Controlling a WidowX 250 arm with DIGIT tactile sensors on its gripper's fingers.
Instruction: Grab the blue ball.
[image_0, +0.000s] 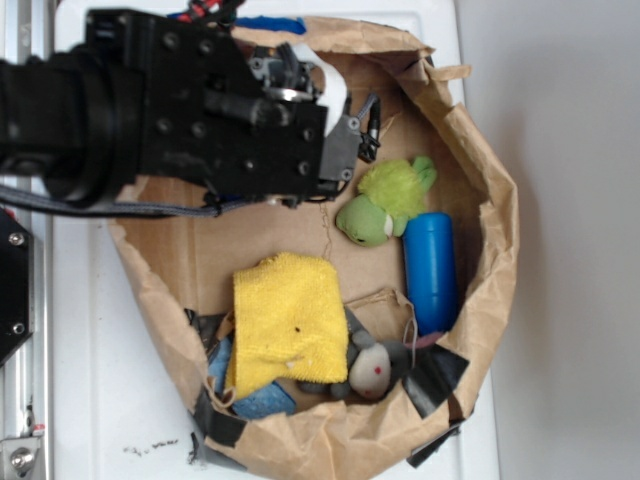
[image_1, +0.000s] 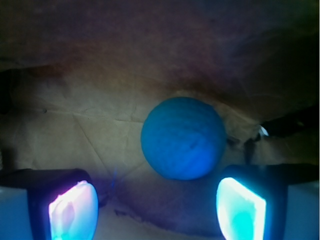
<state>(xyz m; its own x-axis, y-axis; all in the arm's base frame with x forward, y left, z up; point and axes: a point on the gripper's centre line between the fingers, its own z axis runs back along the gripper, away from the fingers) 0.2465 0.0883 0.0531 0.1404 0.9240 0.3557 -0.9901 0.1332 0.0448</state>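
Note:
The blue ball (image_1: 182, 138) fills the centre of the wrist view, round and matte, resting on creased brown paper. My gripper (image_1: 157, 210) is open. Its two pads (image_1: 72, 210) glow at the bottom corners of that view, and the ball lies just ahead of the gap between them, nearer the right pad, touching neither. In the exterior view my arm and gripper (image_0: 355, 135) hang over the upper left part of the paper bag (image_0: 495, 200), and the ball is hidden beneath them.
Inside the bag lie a green plush (image_0: 385, 205), an upright-shaped bright-blue cylinder (image_0: 430, 270) on its side, a yellow cloth (image_0: 290, 320) and a grey plush mouse (image_0: 375, 368). The bag's crumpled walls ring everything.

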